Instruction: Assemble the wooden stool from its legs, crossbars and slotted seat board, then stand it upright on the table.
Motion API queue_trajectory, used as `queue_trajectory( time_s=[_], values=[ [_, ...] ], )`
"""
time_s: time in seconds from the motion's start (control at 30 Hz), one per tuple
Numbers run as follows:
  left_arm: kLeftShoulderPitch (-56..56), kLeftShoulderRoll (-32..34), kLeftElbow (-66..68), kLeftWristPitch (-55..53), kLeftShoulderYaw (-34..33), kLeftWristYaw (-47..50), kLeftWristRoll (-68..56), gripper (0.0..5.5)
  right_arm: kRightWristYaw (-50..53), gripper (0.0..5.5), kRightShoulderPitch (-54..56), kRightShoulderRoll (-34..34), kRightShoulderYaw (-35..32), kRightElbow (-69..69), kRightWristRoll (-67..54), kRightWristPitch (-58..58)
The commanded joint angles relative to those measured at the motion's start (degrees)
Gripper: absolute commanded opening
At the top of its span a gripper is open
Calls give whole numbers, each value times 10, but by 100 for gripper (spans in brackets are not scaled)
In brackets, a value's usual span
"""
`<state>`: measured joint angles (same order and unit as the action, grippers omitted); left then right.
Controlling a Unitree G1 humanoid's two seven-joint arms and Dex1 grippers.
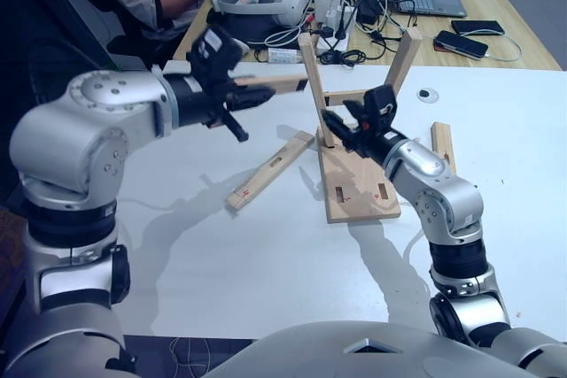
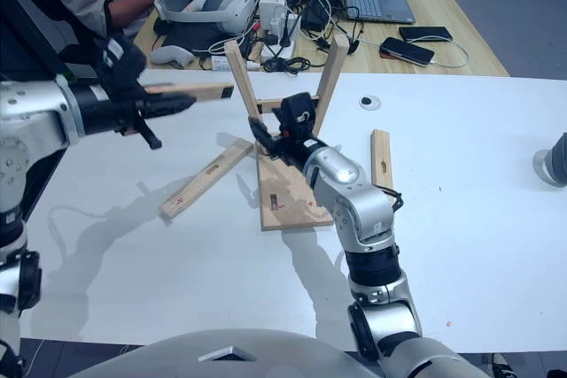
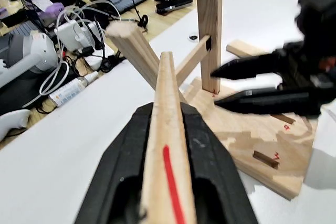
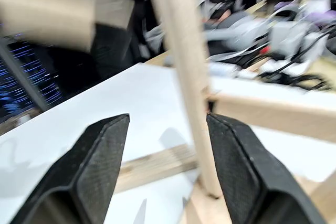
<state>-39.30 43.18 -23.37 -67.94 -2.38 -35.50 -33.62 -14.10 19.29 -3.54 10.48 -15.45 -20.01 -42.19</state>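
Lower centre of the head view: seat board (image 1: pixel 359 185) lies flat on the white table (image 1: pixel 221 263). The two slots (image 1: pixel 341 192) near its front edge are unfilled. A loose slotted bar (image 1: pixel 270 170) lies to its picture-left and a shorter piece (image 1: pixel 440 143) to its right, both apart from the board.

Right gripper (image 4: pixel 168 121) sits at the foot of the picture-left upright leg (image 1: pixel 310 86), fingers apart and short of it. Neither pad touches. A crossbar (image 1: pixel 341 95) ties that leg to the second upright (image 1: pixel 404 57), top centre.

Left gripper (image 3: pixel 166 124), upper left, is clamped on a spare crossbar (image 1: pixel 283 85) held roughly level, its free end near the left upright's top.

My read: next is bringing the crossbar over to the right gripper.
- Keep the spare crossbar clear of the frame.
- A side load would likely lever the standing pair out.
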Motion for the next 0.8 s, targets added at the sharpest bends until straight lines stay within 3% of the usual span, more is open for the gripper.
queue_trajectory(
  time_s=[0.03, 0.27, 0.57, 0.8],
  values=[
    [-6, -46, -30, -57, -23, 7, -60, 41, 3, 270, 3, 19, 12, 19, 7, 9],
    [82, -58, -107, -105, -11, 10, -122, 41, 15, 270, 29, 46, -5, 67, 22, 55],
    [151, 10, -126, -34, 85, 0, -59, 41, 16, 270, 43, 53, -23, 66, 17, 62],
    [146, 17, -121, 18, 159, -3, -12, 41, 14, 270, 43, 55, -21, 64, 16, 58]
  ],
)
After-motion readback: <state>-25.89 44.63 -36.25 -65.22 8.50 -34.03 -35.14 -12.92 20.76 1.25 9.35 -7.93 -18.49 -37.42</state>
